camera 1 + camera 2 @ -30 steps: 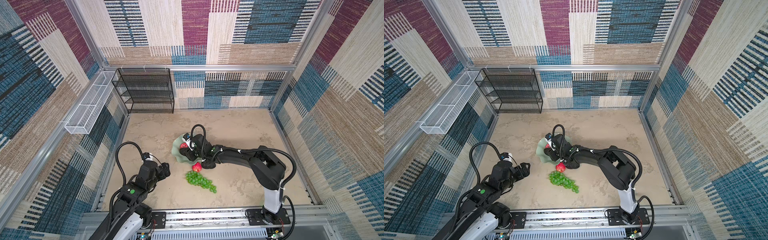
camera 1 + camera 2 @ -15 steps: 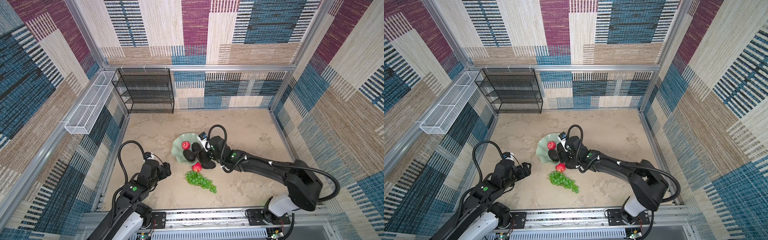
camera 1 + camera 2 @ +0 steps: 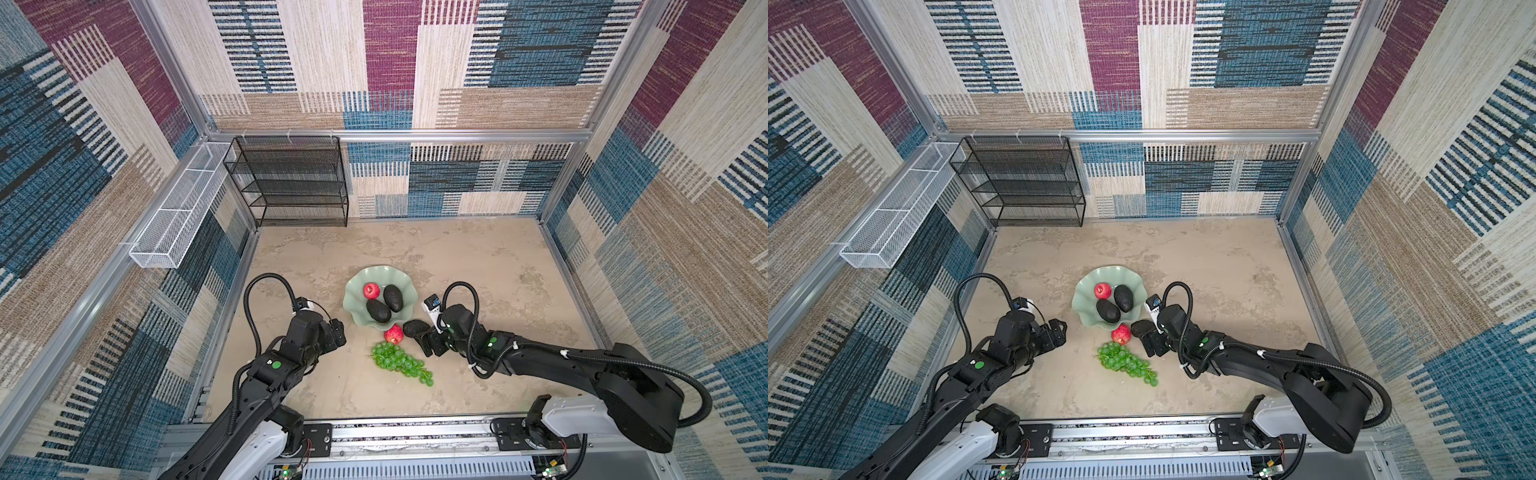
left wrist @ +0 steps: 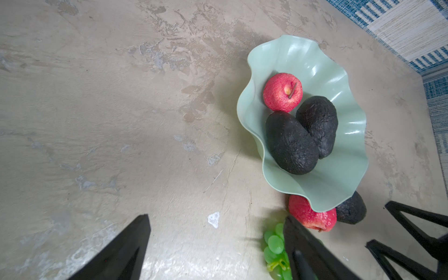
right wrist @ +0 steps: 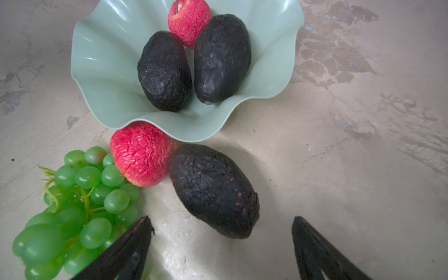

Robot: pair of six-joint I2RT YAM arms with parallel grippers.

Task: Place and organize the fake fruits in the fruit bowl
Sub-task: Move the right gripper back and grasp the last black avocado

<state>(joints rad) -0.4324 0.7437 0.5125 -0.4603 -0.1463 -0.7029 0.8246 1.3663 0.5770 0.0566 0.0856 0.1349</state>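
Near-black pebbly skin marks the target: one loose avocado (image 3: pixel 415 328) lies on the worktop (image 3: pixel 478 270). In both top views it is straight ahead of the right gripper (image 3: pixel 423 340), tips almost at it. Past it from that gripper is the fruit bowl (image 3: pixel 356 305), holding an apple (image 3: pixel 371 291) and a pair of avocados (image 3: pixel 379 311). A loose apple (image 3: pixel 394 334) sits at the avocado's far end, under the bowl's rim. Grapes (image 3: pixel 401 362) lie off to that gripper's side. The left gripper (image 3: pixel 338 332) is beyond the bowl and apple, farther off, so the right arm is nearer.

Left wrist view: the left gripper (image 4: pixel 216 217) is released, jaws spread, mostly bare worktop between them, with some grapes beside the right-hand finger. The bowl is ahead and to one side, with the loose fruit half hidden under its rim.

Right wrist view: the right gripper (image 5: pixel 222 221) is released wide and empty. The avocado's near end sits between the tips, untouched. Its long axis runs away from the gripper, slanted towards the loose apple, which it touches or nearly touches.

Likely next: ease forward and close across the narrow width. A small wrist turn would square the jaws. Risk: nudging the apple or the rim.
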